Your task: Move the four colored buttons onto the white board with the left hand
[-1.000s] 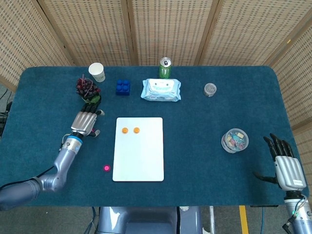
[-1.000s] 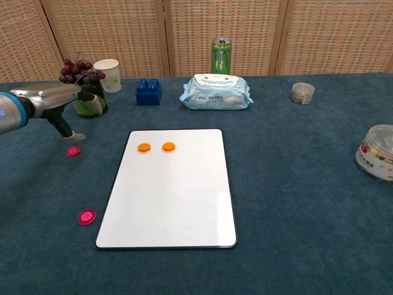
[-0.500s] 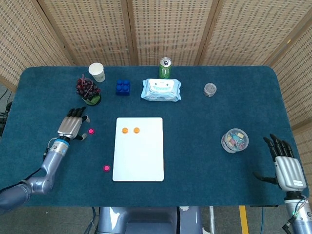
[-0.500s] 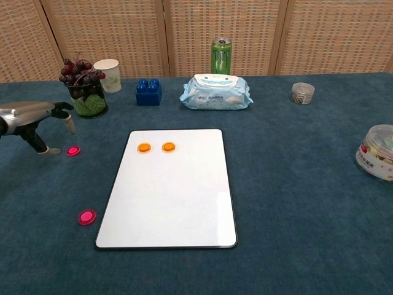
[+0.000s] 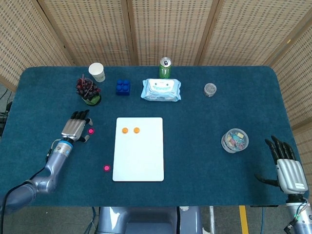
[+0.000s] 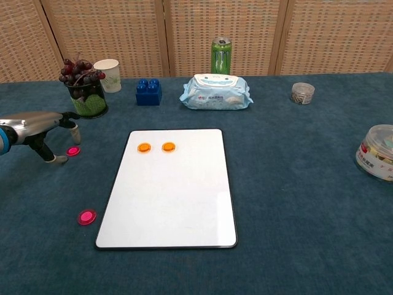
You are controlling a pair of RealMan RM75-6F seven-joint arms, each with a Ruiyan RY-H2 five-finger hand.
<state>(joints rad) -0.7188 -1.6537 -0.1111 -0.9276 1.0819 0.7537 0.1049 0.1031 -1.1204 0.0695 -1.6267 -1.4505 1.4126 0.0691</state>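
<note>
Two orange buttons lie side by side on the upper part of the white board, seen again as orange buttons on the board in the chest view. One pink button rests on the cloth just right of my left hand, whose fingers are spread and hold nothing. A second pink button sits off the board's near left corner. My right hand rests open at the table's front right edge.
Behind the left hand stands a cup of grapes, with a paper cup farther back. Along the back are a blue block, a wipes pack, a green can and a small jar. A round tub sits at right.
My left hand drew back leftward off the upper pink button, uncovering it in the head view, then edged slightly back toward it. No button has moved. The right hand stays put.
</note>
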